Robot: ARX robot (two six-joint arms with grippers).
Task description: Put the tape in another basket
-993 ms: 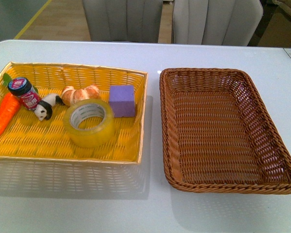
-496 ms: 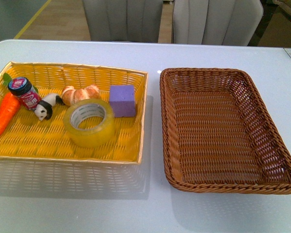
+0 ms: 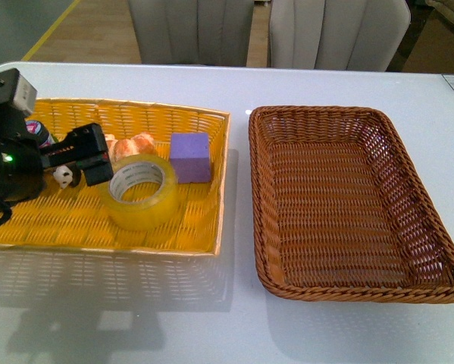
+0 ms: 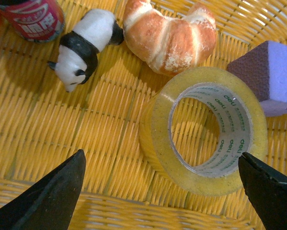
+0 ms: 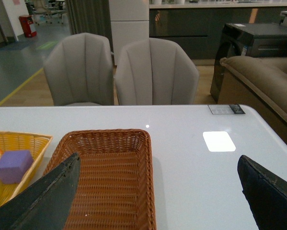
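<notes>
The tape (image 3: 139, 212) lies flat in the bright yellow basket (image 3: 223, 189), its white core facing up. My left gripper (image 3: 98, 157) is open and hovers just left of the roll, above the basket floor. In the left wrist view the tape (image 4: 155, 134) lies between and just beyond the two black fingertips of the open left gripper (image 4: 161, 155). The dark brown wicker basket (image 3: 261, 189) stands empty to the right. My right gripper (image 5: 157, 158) is open and empty, high above the table by the brown basket's (image 5: 150, 191) right rim. It is out of the front view.
In the yellow basket a purple block (image 3: 190, 157) and a croissant (image 3: 136, 142) lie behind the tape. A toy panda (image 4: 81, 50) and a jar (image 4: 35, 19) sit beside them, partly hidden by my arm in front. Two grey chairs (image 3: 189, 30) stand behind the white table.
My left arm has come into the front view from the left and now hangs over the yellow basket beside the tape. The tape and the other things have not moved.
</notes>
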